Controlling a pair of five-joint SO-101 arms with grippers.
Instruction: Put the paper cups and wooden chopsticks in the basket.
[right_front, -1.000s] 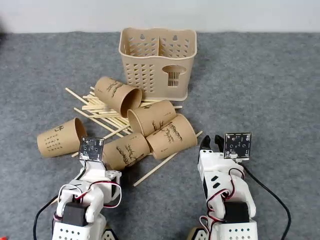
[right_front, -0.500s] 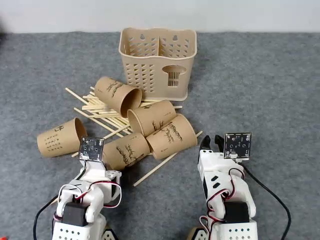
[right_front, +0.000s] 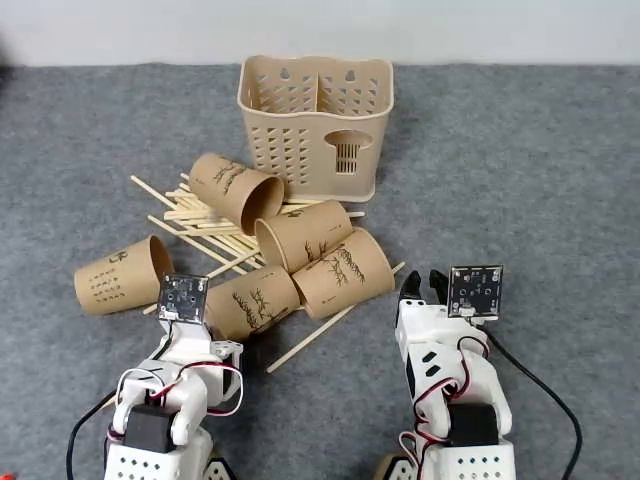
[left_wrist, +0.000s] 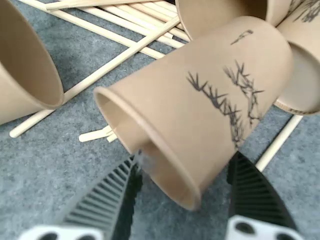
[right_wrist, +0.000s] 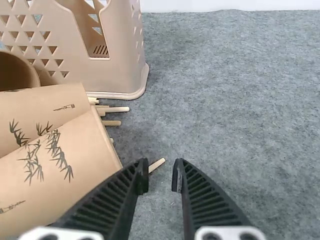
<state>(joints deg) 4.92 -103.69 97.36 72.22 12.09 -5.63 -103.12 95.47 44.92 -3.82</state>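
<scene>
The paper cup (left_wrist: 200, 95) lies on its side, a little left of the middle in the lower half of the high view. We think it is light, thin and easy to squash, so it is best held softly across its round side, close to the stiff rim. The left claw (left_wrist: 187, 167) is wide open with one finger on each side of the cup's open end, holding nothing for now, while the right claw (right_wrist: 160, 175) at the lower right is almost closed on nothing, and the basket (right_front: 300, 150) stands at the top middle.
</scene>
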